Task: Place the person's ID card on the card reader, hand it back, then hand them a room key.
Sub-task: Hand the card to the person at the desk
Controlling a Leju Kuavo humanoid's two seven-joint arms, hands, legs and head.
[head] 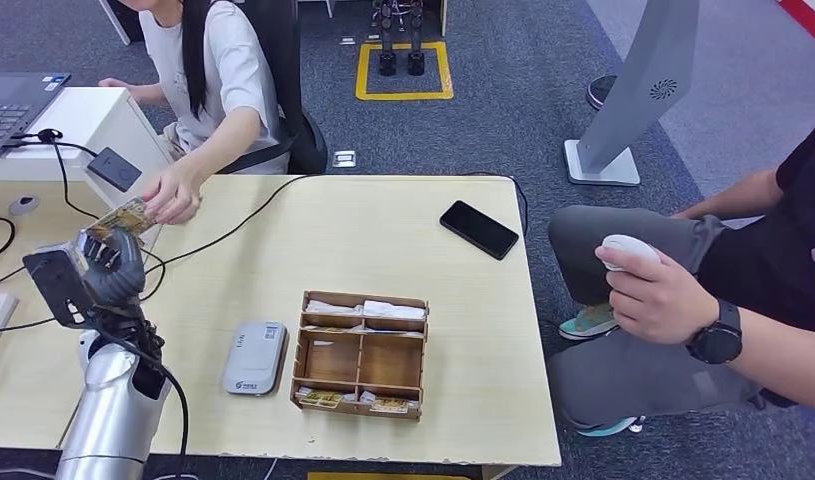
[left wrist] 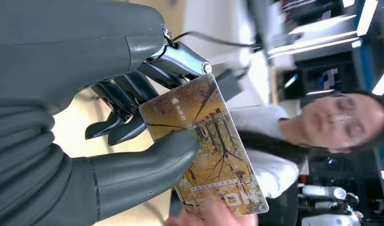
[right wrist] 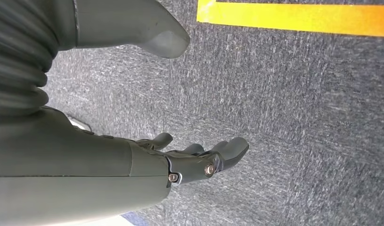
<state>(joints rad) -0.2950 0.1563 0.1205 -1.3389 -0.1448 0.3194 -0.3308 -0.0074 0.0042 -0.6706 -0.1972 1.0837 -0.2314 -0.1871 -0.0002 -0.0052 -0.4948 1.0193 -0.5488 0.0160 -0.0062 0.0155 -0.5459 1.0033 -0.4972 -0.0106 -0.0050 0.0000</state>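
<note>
While my left hand (head: 111, 268) pinches the room key card (left wrist: 206, 146) between thumb and fingers above the table's (head: 383, 240) left edge, the seated person's hand (head: 173, 192) touches its far end; my right hand (right wrist: 199, 157) hangs empty, fingers loosely apart, over carpet.

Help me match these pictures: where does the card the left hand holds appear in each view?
Head view: card at far left, between the left hand and a person's hand.
Left wrist view: card centre, under the thumb.
Right wrist view: not in it.
Shared landmark: the person's hand.
</note>
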